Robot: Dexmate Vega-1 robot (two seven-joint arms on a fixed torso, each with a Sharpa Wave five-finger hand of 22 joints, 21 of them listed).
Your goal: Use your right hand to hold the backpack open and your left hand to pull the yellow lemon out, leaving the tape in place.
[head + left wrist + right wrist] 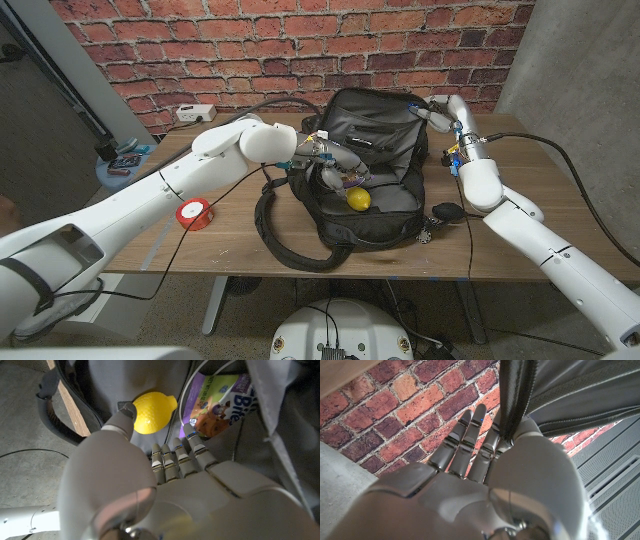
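From the head view, the black backpack [365, 170] lies open on the wooden table [540, 215], its flap standing up at the back. The lemon [359, 199] sits inside the open compartment, toward the near side. The left hand [335, 163] reaches into the opening just behind and to the left of the lemon, so the fruit lies a little nearer the robot than the hand does. The right hand [440, 115] is up at the flap's far right corner, well apart from the lemon. A red roll of tape [193, 214] sits on the table outside the bag, under the left arm.

In the left wrist view, the lemon [151, 412] lies just beyond the thumb tip, which touches or nearly touches it. The other fingers [177, 455] are apart and empty, pointing beside the fruit toward a purple snack packet [217, 402]. The lemon's long axis runs across the thumb's line, so the hand must shift toward the thumb side to close round it.

In the right wrist view, the right hand [490, 460] pinches the backpack's zipper edge [512, 400] between thumb and fingers.
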